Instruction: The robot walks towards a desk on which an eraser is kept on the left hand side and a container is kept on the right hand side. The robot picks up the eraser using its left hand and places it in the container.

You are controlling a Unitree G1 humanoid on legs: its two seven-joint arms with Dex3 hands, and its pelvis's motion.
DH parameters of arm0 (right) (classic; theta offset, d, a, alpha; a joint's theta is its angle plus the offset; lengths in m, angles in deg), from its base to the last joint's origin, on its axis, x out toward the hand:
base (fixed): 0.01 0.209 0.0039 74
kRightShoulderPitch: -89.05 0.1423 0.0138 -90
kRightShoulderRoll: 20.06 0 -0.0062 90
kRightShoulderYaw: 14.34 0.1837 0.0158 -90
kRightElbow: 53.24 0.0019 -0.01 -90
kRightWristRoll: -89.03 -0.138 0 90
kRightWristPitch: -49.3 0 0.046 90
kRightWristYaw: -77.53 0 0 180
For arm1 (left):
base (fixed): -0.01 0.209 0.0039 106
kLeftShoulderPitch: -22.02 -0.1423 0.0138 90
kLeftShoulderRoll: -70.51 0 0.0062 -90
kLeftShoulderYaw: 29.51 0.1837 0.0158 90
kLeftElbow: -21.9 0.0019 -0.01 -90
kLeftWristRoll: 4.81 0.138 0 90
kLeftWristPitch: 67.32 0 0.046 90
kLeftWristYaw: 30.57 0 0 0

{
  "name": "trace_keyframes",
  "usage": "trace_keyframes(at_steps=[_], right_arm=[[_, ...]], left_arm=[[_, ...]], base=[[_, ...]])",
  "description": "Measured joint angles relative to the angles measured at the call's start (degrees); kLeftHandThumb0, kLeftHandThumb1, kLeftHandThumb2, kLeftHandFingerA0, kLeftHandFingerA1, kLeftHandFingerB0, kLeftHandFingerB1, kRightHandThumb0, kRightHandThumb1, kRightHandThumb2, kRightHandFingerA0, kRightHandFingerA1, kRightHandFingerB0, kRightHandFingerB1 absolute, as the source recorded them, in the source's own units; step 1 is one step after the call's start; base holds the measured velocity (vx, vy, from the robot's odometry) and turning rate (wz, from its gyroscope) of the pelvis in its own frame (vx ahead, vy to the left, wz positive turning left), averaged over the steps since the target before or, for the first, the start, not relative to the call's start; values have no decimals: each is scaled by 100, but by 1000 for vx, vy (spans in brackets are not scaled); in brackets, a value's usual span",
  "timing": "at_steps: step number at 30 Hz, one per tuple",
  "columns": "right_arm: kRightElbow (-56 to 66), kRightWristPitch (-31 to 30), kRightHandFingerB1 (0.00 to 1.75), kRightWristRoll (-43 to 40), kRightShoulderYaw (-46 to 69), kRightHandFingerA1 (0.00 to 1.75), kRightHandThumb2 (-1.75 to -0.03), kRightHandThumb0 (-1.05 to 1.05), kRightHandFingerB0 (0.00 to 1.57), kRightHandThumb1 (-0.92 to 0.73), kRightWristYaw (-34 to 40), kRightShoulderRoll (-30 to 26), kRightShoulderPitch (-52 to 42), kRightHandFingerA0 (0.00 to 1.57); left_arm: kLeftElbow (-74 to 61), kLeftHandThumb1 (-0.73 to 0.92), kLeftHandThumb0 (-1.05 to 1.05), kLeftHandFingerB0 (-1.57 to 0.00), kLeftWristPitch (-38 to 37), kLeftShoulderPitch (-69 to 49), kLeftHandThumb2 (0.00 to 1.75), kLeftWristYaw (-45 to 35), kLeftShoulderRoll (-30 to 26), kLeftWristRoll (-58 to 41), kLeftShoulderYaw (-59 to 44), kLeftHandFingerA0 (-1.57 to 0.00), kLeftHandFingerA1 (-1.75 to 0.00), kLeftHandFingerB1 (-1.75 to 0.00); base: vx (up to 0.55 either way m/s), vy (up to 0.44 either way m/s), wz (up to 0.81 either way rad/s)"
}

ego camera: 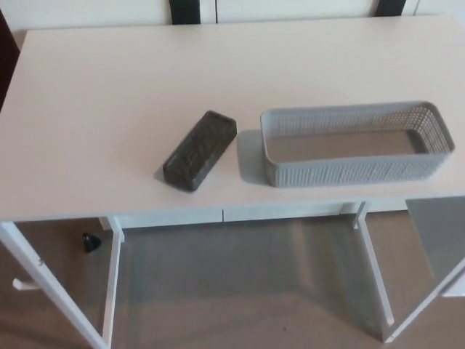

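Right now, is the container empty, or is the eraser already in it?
Empty. The grey container shows only its bare floor, and the eraser lies flat on the desk to its left, apart from it. No robot hand is in view.

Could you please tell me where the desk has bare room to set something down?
The desk is bare left of the eraser and across the whole stretch behind it and the container. It is crowded only in the narrow gap between those two, near the front edge.

Looking down now, I can read no text anywhere. The eraser (199, 150) carries no label, the container (354, 145) no brand, and the desk (109, 109) bears no markings.
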Motion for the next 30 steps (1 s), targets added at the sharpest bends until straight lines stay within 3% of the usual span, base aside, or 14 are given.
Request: trace_keyframes(at_steps=[12, 30], right_arm=[[-10, 18, 46, 73, -66, 54, -55, -36, 47, -52, 40, -71, 86, 75], [26, 17, 45, 166, -115, 53, -55, -36, 47, -52, 52, -10, 66, 77]], left_arm=[[36, 59, -37, -39, -52, 90, 59, 14, 20, 32, 42, -45, -35, -33], [126, 60, -37, -41, -70, 161, 59, -61, -23, 1, -27, -46, -35, -34]], base=[[144, -198, 8], [47, 98, 2]])
